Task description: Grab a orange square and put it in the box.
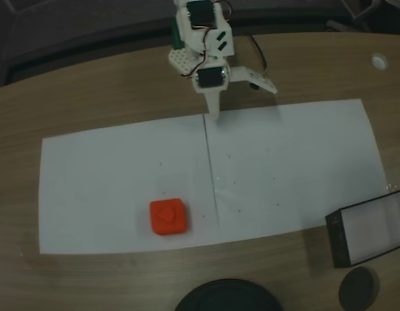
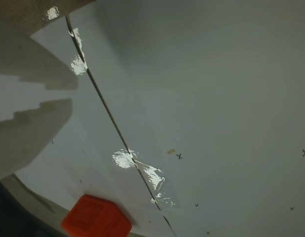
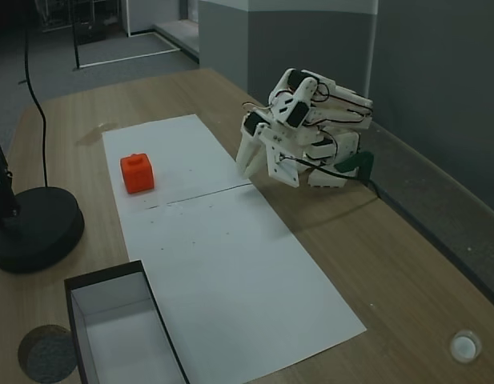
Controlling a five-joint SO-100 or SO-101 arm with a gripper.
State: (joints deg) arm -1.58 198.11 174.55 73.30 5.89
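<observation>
Nearest the lens in a fixed view, a round black base (image 1: 229, 297) and a smaller dark disc (image 1: 358, 286) at the table (image 1: 109, 84) edge, with the box (image 1: 336, 241) just beyond the disc: black walls, pale whitish inside, nothing in it, half over the corner of the white paper (image 1: 297, 162). Further in, alone on the paper's left sheet as that view shows it, just beside the seam line (image 1: 211, 168), the orange square (image 1: 168, 216): bright orange-red, chunky, corners rounded, a faint raised mark on its top face, sitting flat and well apart from the box. Same block at the bottom edge of the wrist view (image 2: 96, 222), partly cut off. Farthest back, at the paper's rear edge, the white gripper (image 1: 242, 97), folded low over the table, fingers shut together and empty, one tip (image 1: 214, 110) pointing down at the seam. Judged stage: the reach not yet begun, nothing grasped. Next move, by the look of it: extending forward and swinging toward the block's side of the seam, lowering with fingers straddling it, then closing; only afterwards the carry across the paper to the box.
</observation>
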